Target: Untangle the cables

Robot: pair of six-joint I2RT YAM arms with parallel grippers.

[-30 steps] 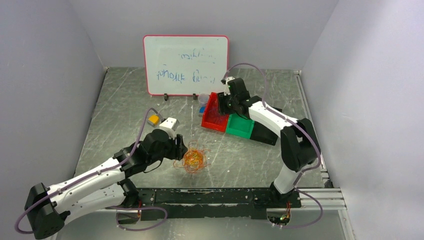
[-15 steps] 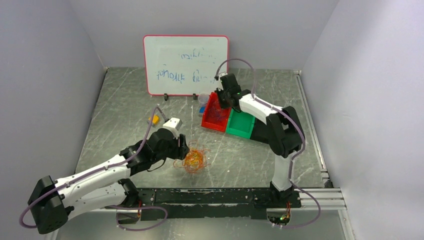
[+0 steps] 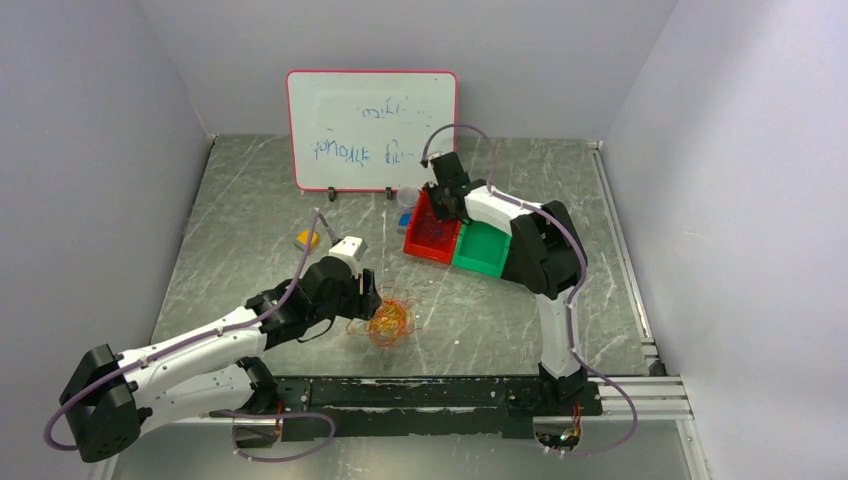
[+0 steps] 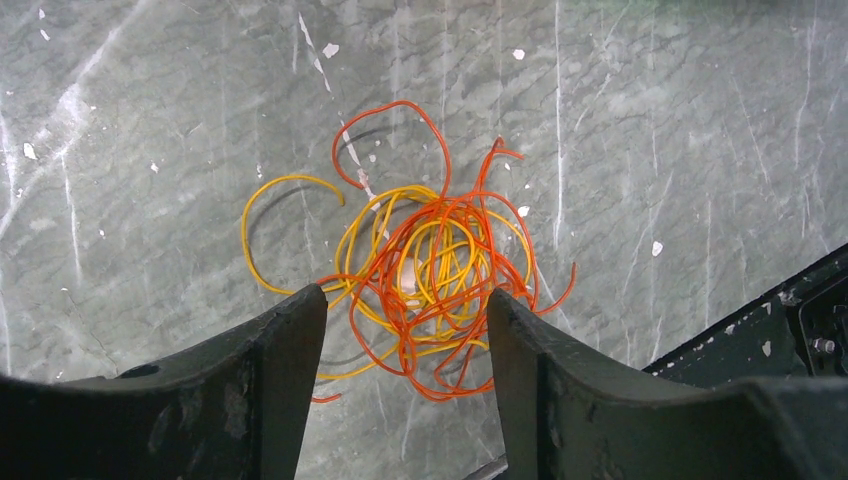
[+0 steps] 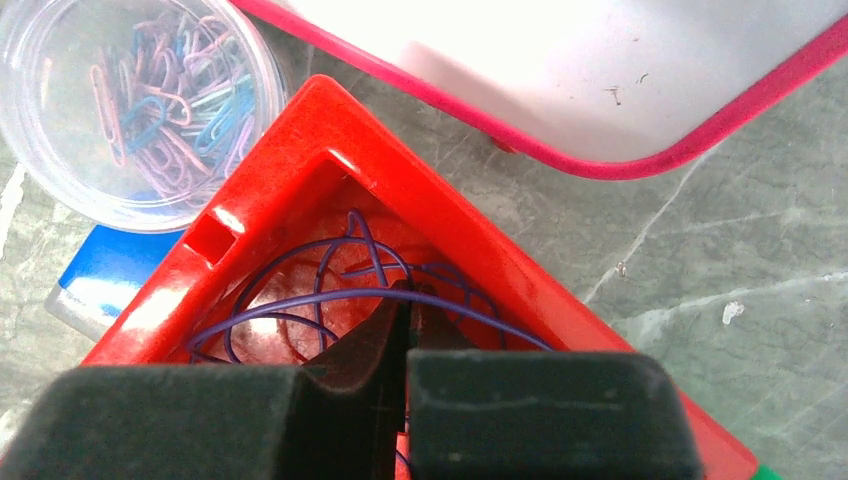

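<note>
The cables form a small tangle [image 3: 390,318] of thin orange and yellow loops on the table, and it also shows in the left wrist view [image 4: 430,280]. My left gripper [image 3: 368,300] is open just left of and above it; in the left wrist view [image 4: 405,295] the tangle's near edge lies between the two fingers. My right gripper [image 3: 440,205] is shut inside the red bin [image 3: 415,240]. In the right wrist view [image 5: 405,300] a thin purple cable [image 5: 300,300] coils in the red bin [image 5: 330,170] and arches across the shut tips.
A green bin [image 3: 480,250] and a black bin [image 3: 528,268] sit beside the red one. A whiteboard [image 3: 370,130] stands at the back. A clear cup of paper clips [image 5: 140,110] and a blue item [image 5: 100,275] sit left of the red bin. An orange-yellow block [image 3: 307,239] lies behind my left arm.
My right gripper has come down into the far corner of the red bin. My left gripper has edged down, closer to the tangle.
</note>
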